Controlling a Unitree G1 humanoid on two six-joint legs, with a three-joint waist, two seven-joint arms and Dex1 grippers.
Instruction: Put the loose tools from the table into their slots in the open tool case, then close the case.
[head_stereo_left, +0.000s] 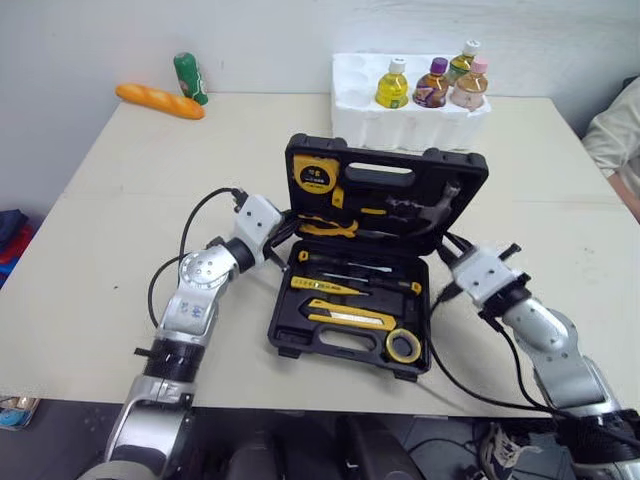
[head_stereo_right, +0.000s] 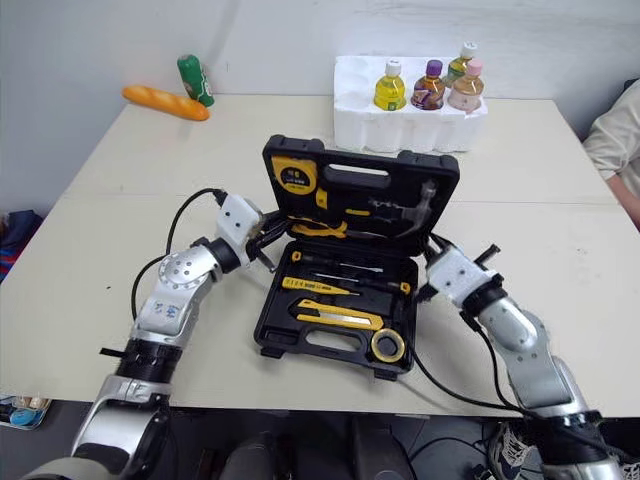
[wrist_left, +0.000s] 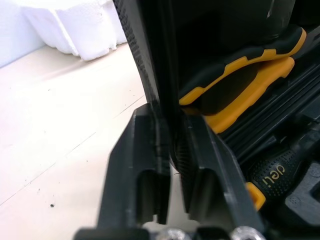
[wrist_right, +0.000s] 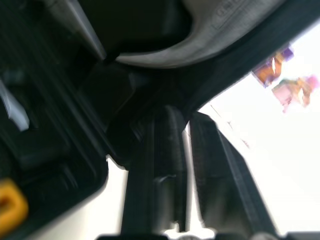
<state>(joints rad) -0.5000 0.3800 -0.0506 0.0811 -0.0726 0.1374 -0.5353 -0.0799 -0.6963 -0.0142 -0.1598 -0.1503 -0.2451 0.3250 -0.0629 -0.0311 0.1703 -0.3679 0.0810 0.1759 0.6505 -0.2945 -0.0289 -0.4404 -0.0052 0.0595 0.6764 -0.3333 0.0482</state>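
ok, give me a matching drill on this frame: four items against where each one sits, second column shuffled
Items
1. tape measure
2. yellow tape roll
3. baguette
4. drink bottles

Places
A. in the white foam tray behind the case
B. upper left corner of the case lid
C. near right corner of the case base
D. far left of the table, beside the green bottle

Pairs: 1-B, 2-C, 3-D, 4-A
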